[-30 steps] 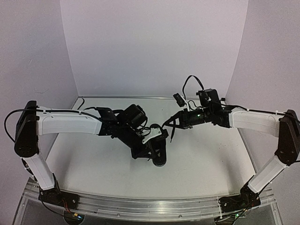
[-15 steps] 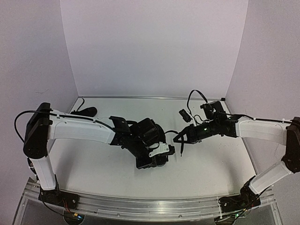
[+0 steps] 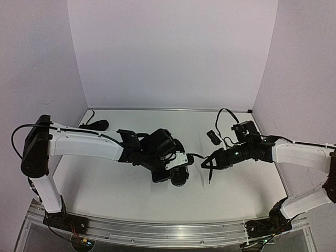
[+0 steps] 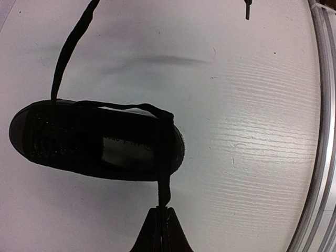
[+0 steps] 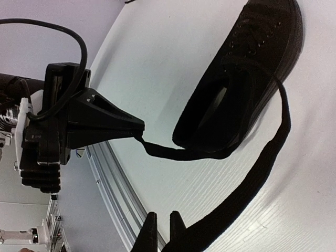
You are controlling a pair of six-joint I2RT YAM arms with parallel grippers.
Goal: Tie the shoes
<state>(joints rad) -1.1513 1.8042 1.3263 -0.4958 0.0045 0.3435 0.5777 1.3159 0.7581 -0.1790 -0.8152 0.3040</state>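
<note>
1. The left hand [image 4: 161,212] is pinched shut on the first lace [image 4: 164,157]. Its fingertips meet just off the heel end of the shoe [image 4: 79,147].
2. That shoe lies on its sole on the white table [image 4: 252,131], near the middle. From above it is mostly hidden under the left wrist.
3. The first lace runs from the eyelets back across the shoe's opening. It drops over the heel rim and goes straight into the closed left fingers.
4. The second lace [image 4: 68,47] leaves the toe end and rises off the table towards the right hand [image 5: 161,228].
5. The right hand is narrow, with only a slit between its fingertips, and it holds the second lace up. The lace's tip [image 4: 247,8] dangles free below it.
6. The two hands sit close together, tips towards each other, and are not touching.
7. A second shoe [image 3: 96,125] lies well apart at the far left corner of the table, by the wall.
</note>
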